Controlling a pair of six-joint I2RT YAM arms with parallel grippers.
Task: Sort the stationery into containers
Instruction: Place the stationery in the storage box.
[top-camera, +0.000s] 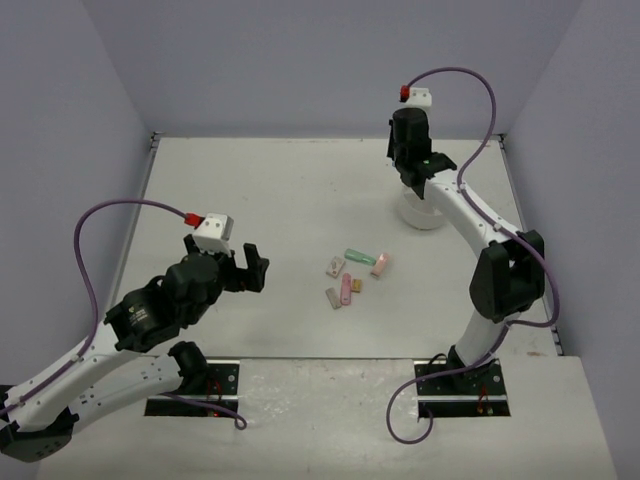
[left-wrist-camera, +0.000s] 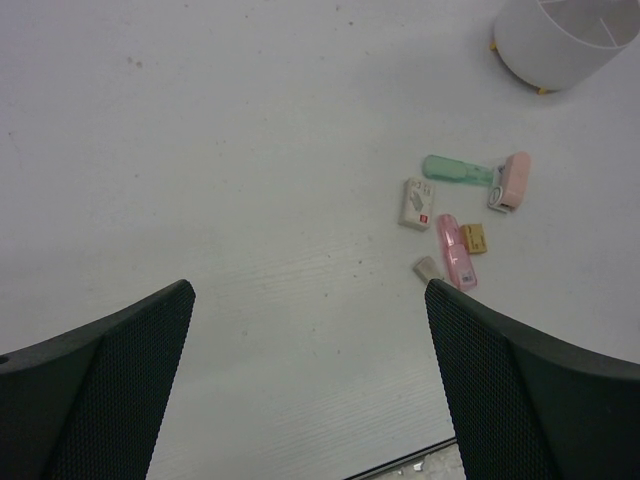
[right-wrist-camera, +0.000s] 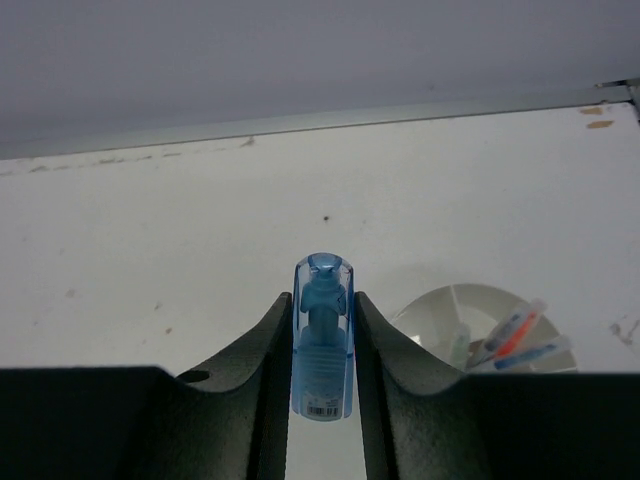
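Observation:
My right gripper (right-wrist-camera: 322, 305) is shut on a clear blue capped stick (right-wrist-camera: 322, 345) and holds it above the table just left of the white round tub (right-wrist-camera: 470, 320), which holds several pens. In the top view the right gripper (top-camera: 408, 150) hangs over the tub (top-camera: 420, 214). A cluster of small pieces lies mid-table: a green one (top-camera: 357, 256), a pink one (top-camera: 381, 264), a white one (top-camera: 335, 266), a pink stick (top-camera: 346, 289), a tan block (top-camera: 333, 298). My left gripper (top-camera: 252, 268) is open and empty, left of the cluster (left-wrist-camera: 445, 215).
Grey walls close the table at the back and sides. The tub also shows at the top right of the left wrist view (left-wrist-camera: 560, 40). Arm base plates sit at the near edge (top-camera: 190, 385).

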